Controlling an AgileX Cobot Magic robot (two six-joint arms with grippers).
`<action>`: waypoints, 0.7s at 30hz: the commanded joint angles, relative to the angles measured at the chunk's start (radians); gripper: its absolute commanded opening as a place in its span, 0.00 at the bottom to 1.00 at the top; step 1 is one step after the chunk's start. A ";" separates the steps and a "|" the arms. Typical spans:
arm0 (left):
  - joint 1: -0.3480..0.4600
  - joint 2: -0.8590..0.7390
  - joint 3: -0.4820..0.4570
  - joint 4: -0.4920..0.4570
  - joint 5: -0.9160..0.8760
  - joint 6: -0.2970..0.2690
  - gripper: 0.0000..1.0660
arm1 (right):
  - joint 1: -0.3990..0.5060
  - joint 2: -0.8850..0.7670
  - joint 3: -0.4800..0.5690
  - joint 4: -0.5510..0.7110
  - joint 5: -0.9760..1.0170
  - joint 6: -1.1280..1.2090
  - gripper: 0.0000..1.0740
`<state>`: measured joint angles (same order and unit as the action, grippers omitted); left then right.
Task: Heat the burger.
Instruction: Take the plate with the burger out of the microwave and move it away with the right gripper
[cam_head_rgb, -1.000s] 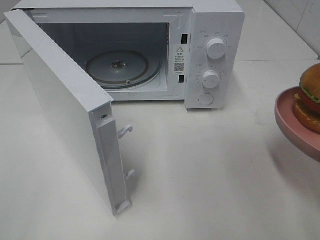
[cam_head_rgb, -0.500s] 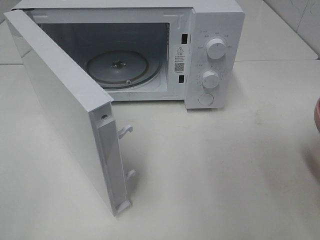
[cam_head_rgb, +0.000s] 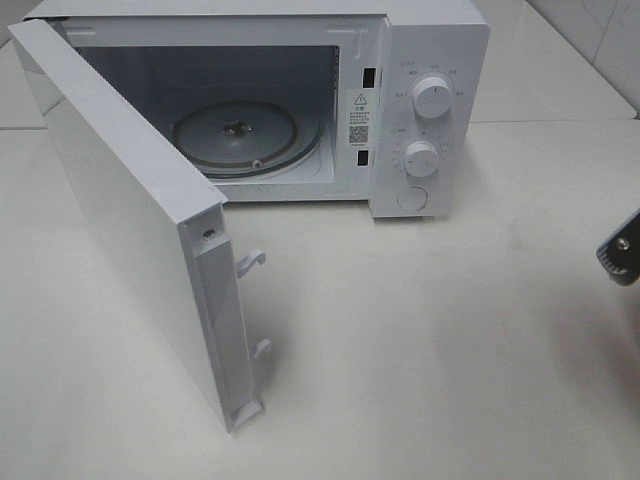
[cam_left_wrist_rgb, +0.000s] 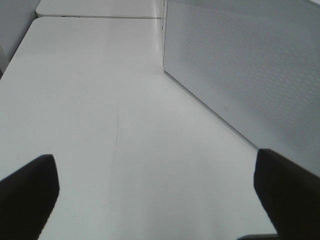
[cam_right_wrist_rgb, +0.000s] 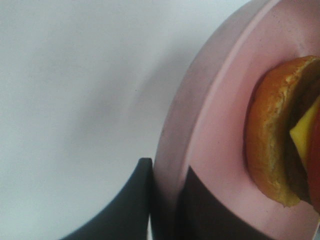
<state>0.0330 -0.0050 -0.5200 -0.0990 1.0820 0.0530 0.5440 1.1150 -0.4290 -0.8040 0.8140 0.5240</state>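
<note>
The burger (cam_right_wrist_rgb: 272, 145) sits upright on a pink plate (cam_right_wrist_rgb: 220, 115); its brown bun, yellow cheese and a red edge show only in the right wrist view. My right gripper (cam_right_wrist_rgb: 167, 187) is shut on the plate's rim, one dark finger (cam_right_wrist_rgb: 127, 200) under it and one over it. In the exterior view the burger and plate are out of frame; only a dark part of the right arm (cam_head_rgb: 620, 250) shows at the right edge. My left gripper (cam_left_wrist_rgb: 155, 187) is open and empty above the table, beside the microwave door (cam_left_wrist_rgb: 250, 65).
The white microwave (cam_head_rgb: 430, 100) stands at the back with its door (cam_head_rgb: 140, 220) swung wide open toward the front left. Its glass turntable (cam_head_rgb: 240, 135) is bare. The white table (cam_head_rgb: 450, 350) stretches in front of it.
The pink plate with the burger has moved right, out of the exterior view. A dark part of the right arm now shows at that edge. The microwave has not moved.
</note>
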 joint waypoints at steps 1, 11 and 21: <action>0.000 -0.016 0.003 -0.002 -0.012 0.001 0.92 | -0.005 0.078 -0.047 -0.082 0.050 0.141 0.00; 0.000 -0.016 0.003 -0.002 -0.012 0.001 0.92 | -0.005 0.320 -0.117 -0.087 0.069 0.396 0.01; 0.000 -0.016 0.003 -0.002 -0.012 0.001 0.92 | -0.005 0.506 -0.150 -0.098 0.059 0.480 0.01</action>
<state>0.0330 -0.0050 -0.5200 -0.0990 1.0820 0.0530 0.5440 1.6180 -0.5730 -0.8480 0.8210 0.9920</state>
